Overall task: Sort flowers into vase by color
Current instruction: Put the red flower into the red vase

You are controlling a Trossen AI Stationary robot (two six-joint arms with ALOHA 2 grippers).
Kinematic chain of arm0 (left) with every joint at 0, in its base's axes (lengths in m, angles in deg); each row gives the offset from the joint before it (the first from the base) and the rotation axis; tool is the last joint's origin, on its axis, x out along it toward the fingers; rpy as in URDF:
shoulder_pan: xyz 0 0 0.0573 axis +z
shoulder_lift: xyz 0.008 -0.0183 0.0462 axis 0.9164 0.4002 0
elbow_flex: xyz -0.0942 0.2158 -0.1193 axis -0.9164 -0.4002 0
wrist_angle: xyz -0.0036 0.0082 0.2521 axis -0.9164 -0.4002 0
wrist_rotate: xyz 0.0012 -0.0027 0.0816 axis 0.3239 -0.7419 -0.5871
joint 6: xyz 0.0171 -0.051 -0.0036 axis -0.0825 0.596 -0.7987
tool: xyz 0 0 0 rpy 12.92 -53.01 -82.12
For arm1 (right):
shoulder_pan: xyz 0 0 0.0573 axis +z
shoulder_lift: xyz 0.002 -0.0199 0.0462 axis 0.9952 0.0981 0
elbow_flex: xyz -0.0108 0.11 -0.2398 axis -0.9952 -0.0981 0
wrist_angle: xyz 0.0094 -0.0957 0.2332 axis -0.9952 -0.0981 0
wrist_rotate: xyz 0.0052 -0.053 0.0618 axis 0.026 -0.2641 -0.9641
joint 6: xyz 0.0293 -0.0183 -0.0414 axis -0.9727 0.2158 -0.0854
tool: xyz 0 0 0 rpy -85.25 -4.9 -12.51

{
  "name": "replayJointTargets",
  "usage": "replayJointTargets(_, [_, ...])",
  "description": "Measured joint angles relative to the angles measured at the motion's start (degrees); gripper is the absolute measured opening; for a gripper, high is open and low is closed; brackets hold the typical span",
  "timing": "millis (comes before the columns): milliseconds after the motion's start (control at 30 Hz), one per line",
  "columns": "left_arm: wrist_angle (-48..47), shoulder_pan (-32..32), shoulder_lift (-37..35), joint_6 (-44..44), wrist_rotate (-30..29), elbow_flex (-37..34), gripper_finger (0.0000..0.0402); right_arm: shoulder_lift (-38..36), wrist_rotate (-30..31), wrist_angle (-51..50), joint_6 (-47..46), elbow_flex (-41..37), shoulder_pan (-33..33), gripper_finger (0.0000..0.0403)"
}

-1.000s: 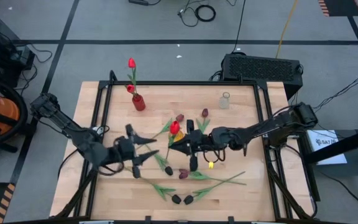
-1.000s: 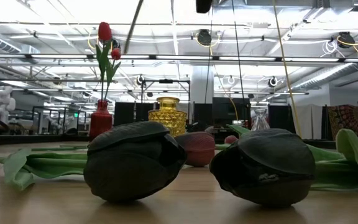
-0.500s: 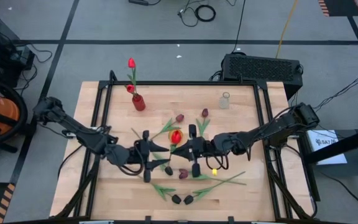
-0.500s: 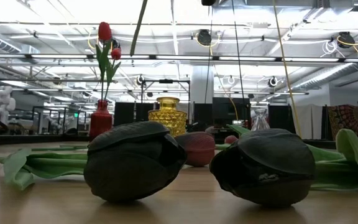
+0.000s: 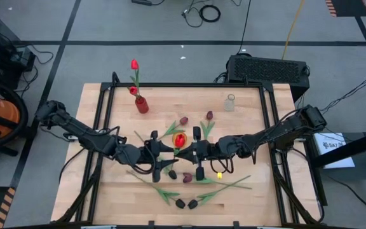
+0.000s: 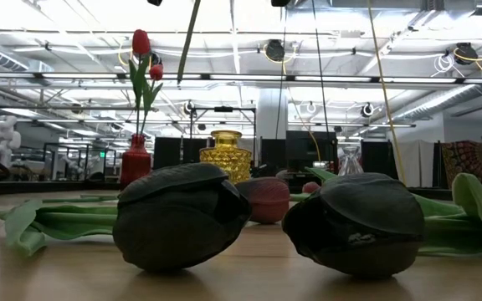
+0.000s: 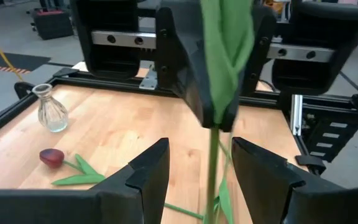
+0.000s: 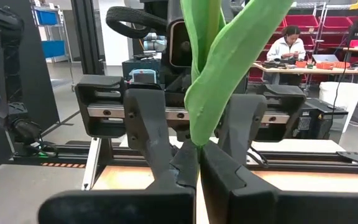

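Note:
A red tulip [image 5: 180, 139] stands upright in the air over the middle of the table, and my right gripper [image 5: 190, 151] is shut on its green stem [image 7: 212, 163]. My left gripper [image 5: 166, 153] faces it from the table's left. It is open, with one finger on each side of the stem just below the right gripper's hold, and touches nothing. The stem's lower end [image 6: 188, 38] hangs in the top of the low view. Maroon tulips [image 5: 183, 120] and black tulips [image 5: 180, 203] lie flat on the table. A red vase [image 5: 142, 105] at the far left holds two red tulips. My right gripper pinches the red tulip's stem where a leaf wraps it [image 8: 196, 134], between its two fingers. The fingers come in level from the table's right side and lie across the stem. The tulip stands upright, head above the fingers, lifted clear of the table.
A clear glass vase [image 5: 229, 102] stands at the far right and a yellow vase [image 6: 226, 155] near the middle. Two black tulip heads [image 6: 180, 215] lie close to the low camera. A black frame [image 5: 107, 108] runs round the table.
My left gripper has travelled toward the table's right edge and slightly down, up to the held tulip, and its open fingers now stand either side of the stem. It has stayed open. My right gripper has kept hold of the tulip in nearly the same place.

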Motion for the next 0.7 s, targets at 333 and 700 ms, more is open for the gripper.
replayJointTargets(333, [1.4,0.1,0.0,-0.7,1.7,0.0,0.0166,0.0,0.0,-0.1,0.2,0.0,0.0,0.0000])
replayJointTargets(700, [2.8,0.1,0.0,-3.4,3.0,0.0,0.0058,0.0,-0.2,-0.3,0.2,0.0,0.0,0.0000])
